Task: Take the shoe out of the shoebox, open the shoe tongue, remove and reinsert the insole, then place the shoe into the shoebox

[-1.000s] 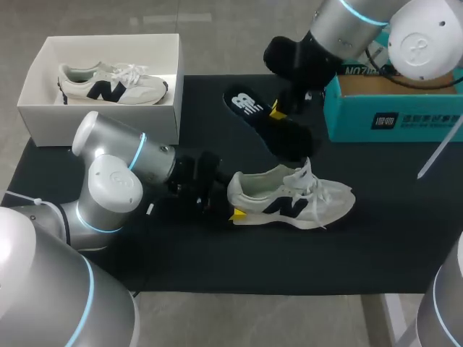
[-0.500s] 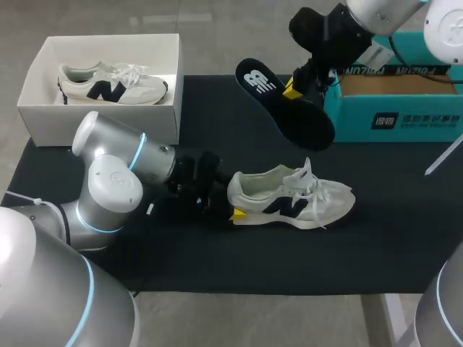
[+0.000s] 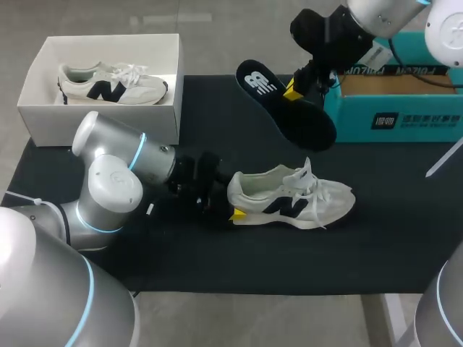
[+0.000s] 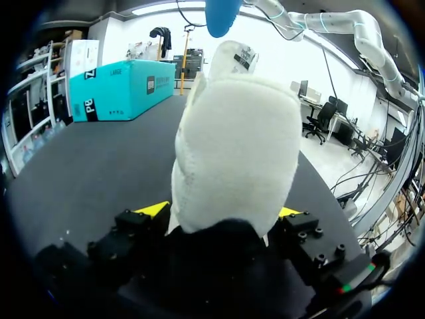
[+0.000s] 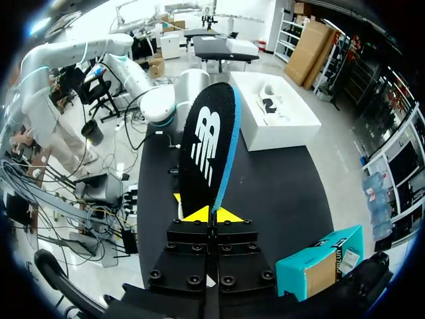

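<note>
A white shoe (image 3: 289,199) with a dark logo stands on its sole on the black mat (image 3: 217,253), toe to the right. My left gripper (image 3: 233,199) is shut on its heel; in the left wrist view the heel (image 4: 232,153) fills the gap between the two yellow fingertips (image 4: 153,209). My right gripper (image 3: 293,88) is shut on the black insole (image 3: 286,108) and holds it in the air above the mat, beyond the shoe. In the right wrist view the insole (image 5: 209,149) stands up from the gripper (image 5: 212,214), face-on, logo showing.
An open white shoebox (image 3: 101,116) at the back left holds a second white shoe (image 3: 108,83). A teal box (image 3: 405,119) stands at the back right, close beside the right arm. The teal box (image 4: 113,90) also shows ahead of the left gripper.
My right gripper has lifted the insole up and to the right, away from the shoe, and is still moving. The left arm and the shoe have not moved.
</note>
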{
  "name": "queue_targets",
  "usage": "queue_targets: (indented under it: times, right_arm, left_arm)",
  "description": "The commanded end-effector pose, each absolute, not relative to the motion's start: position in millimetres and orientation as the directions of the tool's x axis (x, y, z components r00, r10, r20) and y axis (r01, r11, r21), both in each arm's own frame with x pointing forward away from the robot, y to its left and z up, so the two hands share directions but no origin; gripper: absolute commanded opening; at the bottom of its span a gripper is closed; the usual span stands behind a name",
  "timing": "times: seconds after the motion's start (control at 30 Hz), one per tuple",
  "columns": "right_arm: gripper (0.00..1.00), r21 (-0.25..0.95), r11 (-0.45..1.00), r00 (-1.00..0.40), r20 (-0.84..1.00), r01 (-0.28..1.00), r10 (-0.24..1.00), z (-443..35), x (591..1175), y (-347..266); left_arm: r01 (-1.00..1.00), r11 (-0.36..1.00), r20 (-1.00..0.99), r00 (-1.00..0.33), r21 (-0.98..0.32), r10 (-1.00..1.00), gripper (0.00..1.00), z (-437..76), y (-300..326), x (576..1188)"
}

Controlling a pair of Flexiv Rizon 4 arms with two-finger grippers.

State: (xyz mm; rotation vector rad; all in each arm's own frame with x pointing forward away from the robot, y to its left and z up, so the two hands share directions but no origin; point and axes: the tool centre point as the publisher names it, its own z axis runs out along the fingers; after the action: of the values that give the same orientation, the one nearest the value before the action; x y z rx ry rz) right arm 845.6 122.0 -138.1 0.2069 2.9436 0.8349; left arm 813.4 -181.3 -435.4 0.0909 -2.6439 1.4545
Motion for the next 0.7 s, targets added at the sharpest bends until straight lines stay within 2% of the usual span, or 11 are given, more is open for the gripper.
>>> queue_targets:
  times: [0.03, 0.17, 0.37, 0.7]
  right_arm:
    - [0.0, 0.587, 0.798, -0.974, -0.071, 0.134, 0.216, -121, 831, 125]
    - [0.0, 0.667, 0.71, -0.936, -0.051, 0.228, 0.349, -98, 808, 121]
    - [0.0, 0.774, 0.547, -0.885, 0.035, 0.318, 0.465, -75, 773, 115]
    - [0.0, 0.861, 0.33, -0.806, 0.143, 0.387, 0.574, -44, 734, 107]
  left_arm:
    - [-0.112, 0.538, 0.137, -0.991, -0.836, 0.006, 0.0, -442, -183, 815]
    - [-0.112, 0.538, 0.137, -0.991, -0.836, 0.006, 0.0, -442, -183, 815]
    - [-0.112, 0.538, 0.137, -0.991, -0.836, 0.006, 0.0, -442, -183, 815]
    - [-0.112, 0.538, 0.137, -0.991, -0.836, 0.006, 0.0, -442, -183, 815]
